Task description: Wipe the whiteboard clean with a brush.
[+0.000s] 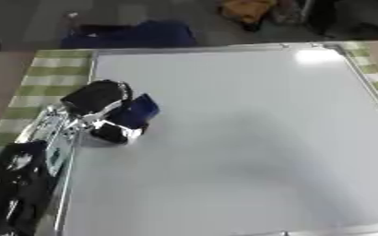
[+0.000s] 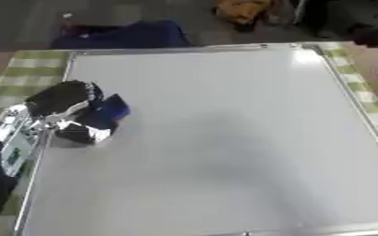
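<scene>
Your left hand (image 1: 99,108) sits at the whiteboard's (image 1: 240,138) left edge, fingers curled round the blue brush (image 1: 137,112), which rests on the board just inside the frame. To its right you have the whole white surface open up to the metal rim. Green checked cloth (image 1: 47,76) shows beneath. At the right eye view's far right, a dark shape is cut off; I cannot tell what it is.
</scene>
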